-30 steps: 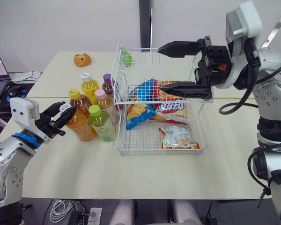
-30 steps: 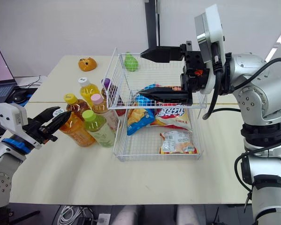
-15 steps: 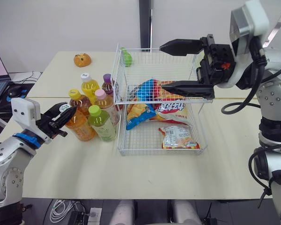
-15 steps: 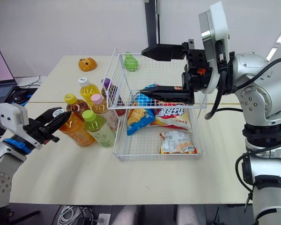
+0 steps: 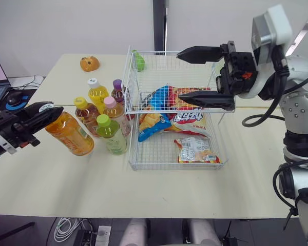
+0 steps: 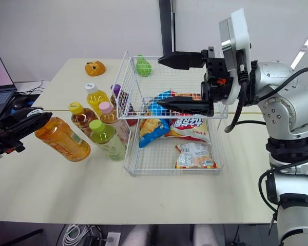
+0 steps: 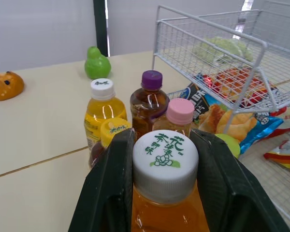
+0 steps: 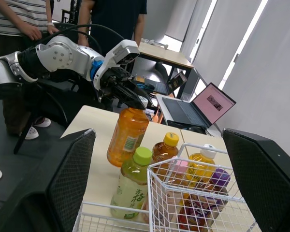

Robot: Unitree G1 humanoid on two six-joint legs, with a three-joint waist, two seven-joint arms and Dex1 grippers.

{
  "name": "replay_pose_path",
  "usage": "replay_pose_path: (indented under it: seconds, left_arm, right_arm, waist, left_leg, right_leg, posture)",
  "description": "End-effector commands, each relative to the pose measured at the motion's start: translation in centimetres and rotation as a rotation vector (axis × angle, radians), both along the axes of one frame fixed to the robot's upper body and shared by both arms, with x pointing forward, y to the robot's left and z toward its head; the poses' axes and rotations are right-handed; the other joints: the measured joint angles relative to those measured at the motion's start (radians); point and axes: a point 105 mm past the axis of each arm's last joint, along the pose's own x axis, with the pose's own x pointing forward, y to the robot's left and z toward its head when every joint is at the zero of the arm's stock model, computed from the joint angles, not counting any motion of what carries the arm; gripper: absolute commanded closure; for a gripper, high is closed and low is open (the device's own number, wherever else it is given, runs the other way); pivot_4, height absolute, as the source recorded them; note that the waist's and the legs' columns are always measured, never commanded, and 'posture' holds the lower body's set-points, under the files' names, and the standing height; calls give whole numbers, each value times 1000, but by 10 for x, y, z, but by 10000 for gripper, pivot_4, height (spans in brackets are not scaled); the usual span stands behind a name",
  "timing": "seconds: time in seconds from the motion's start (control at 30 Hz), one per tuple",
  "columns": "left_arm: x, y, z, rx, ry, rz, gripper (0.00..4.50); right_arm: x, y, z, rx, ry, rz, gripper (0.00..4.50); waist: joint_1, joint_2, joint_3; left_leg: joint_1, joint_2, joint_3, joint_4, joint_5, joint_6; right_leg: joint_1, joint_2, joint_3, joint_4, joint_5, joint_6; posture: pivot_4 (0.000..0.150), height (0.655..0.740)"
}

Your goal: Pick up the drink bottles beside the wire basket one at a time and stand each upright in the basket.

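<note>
Left gripper (image 5: 41, 114) pinches orange bottle (image 5: 71, 134) (kanji cap (image 7: 165, 159)); right gripper (image 5: 180, 74) gapes.

The clear plastic bottle of orange drink (image 5: 69, 134) is capped white, with green characters and a flower printed on top. The pale-green drink bottle (image 5: 112, 137) is capped lime, the yellow drink bottle (image 5: 97, 93) white. The white wire basket (image 5: 131, 84) is seen on a cream desk (image 5: 143, 195); the foil snack bags (image 5: 187, 118) are printed blue, red, orange.

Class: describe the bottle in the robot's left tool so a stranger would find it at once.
Find the wire basket, then the bottles on its left. The outermost, orange bottle alone is tilted, its white cap gripped by the left tool; the others stand upright.
</note>
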Motion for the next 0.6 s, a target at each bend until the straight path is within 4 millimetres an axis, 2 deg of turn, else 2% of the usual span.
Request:
replay_pose_path:
  seconds: [0.03, 0.3, 0.4, 0.6]
  left_arm:
    - [-10, -2, 42, 60, -94, -46, 31214]
    - [-13, -13, 110, 104, -194, -136, 31214]
    - [-13, -16, 123, 98, -198, -168, 31214]
    - [-7, -22, 138, 83, -176, -242, 31214]
  right_arm:
    - [-3, -1, 5, 23, -39, 6, 0]
    - [-2, -3, 2, 42, -38, -20, 0]
    - [-1, -3, 2, 51, -38, -28, 0]
    - [1, -5, 4, 69, -40, -54, 0]
  waist:
    - [0, -1, 1]
    - [-1, -4, 4]
    - [-2, -4, 4]
    - [-3, -5, 5]
  left_leg:
    - [0, 0, 0, 0, 0, 0]
    - [-2, 0, 0, -2, 0, 0]
    - [-2, -1, 1, -2, 0, 0]
    - [-3, -1, 5, -2, 0, 0]
  right_leg:
    - [0, 0, 0, -1, 0, 0]
    - [0, 1, -1, -5, 1, 2]
    - [0, 0, 1, -6, 2, 4]
    - [-1, 2, 0, -5, 2, 4]
  posture:
    - [1500, 7400]
    - [1500, 7400]
    - [1500, 7400]
    - [1500, 7400]
